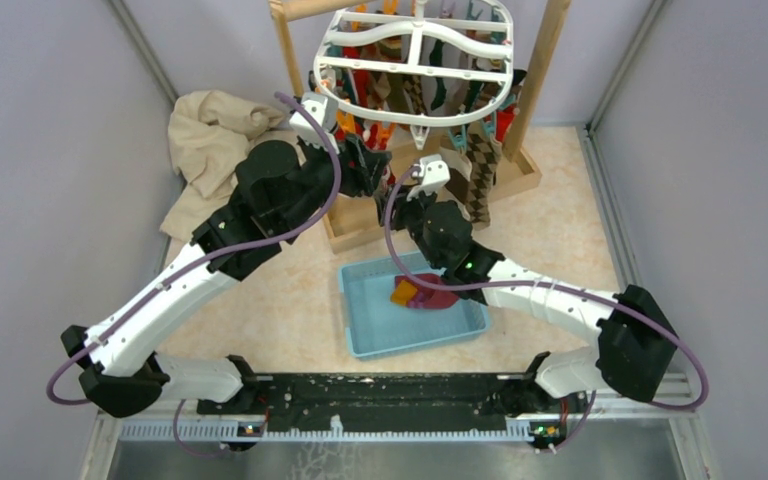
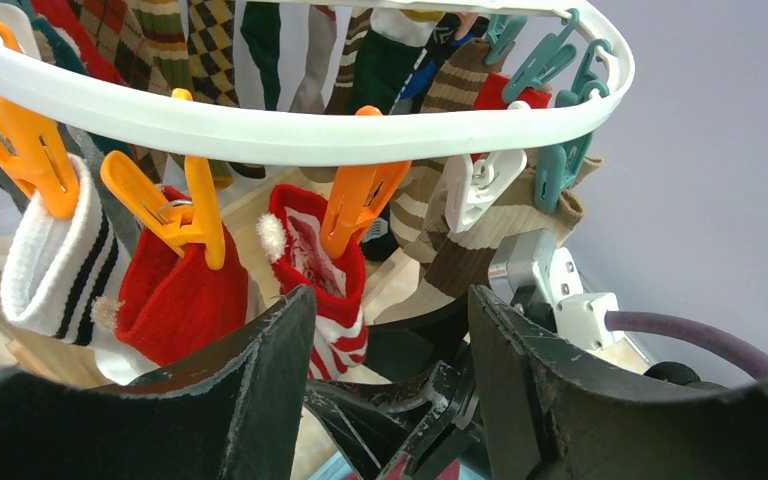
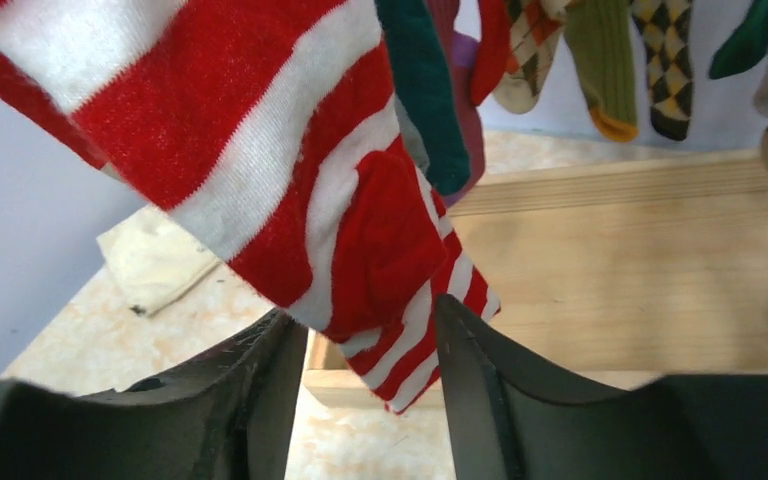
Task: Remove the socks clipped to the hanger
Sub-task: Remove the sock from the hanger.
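The white oval hanger (image 1: 415, 62) hangs from a wooden stand, with several socks (image 1: 480, 165) clipped under it. In the left wrist view its rim (image 2: 290, 130) carries orange clips (image 2: 360, 200) holding red socks (image 2: 175, 295) and a red-and-white striped sock (image 2: 320, 265). My left gripper (image 2: 390, 335) is open just in front of that striped sock, with nothing between its fingers. My right gripper (image 3: 365, 350) is open around the toe of the hanging red-and-white striped sock (image 3: 360, 225). The toe touches the right finger and a gap shows on the left.
A blue tray (image 1: 360, 335) on the floor below the hanger holds a red sock and an orange sock. A beige cloth (image 1: 210, 140) lies at the back left. The stand's wooden posts (image 1: 545, 60) and base (image 1: 520, 175) flank the socks. Grey walls enclose both sides.
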You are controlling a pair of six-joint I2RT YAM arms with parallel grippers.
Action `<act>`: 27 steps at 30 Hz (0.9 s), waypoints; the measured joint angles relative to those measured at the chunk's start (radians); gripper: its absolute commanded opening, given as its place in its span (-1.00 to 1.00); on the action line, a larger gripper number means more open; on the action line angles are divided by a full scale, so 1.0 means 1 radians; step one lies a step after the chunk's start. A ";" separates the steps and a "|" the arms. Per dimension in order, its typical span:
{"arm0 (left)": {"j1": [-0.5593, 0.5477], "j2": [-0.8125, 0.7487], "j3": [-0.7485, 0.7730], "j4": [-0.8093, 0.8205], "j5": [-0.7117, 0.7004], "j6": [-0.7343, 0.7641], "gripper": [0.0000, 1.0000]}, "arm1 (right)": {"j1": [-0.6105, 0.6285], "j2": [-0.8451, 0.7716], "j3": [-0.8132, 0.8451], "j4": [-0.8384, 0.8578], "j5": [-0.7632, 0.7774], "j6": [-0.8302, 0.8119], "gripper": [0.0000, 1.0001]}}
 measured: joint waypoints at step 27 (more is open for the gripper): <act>0.000 0.035 0.018 -0.007 0.010 0.000 0.38 | 0.000 0.063 0.072 -0.022 0.111 -0.047 -1.00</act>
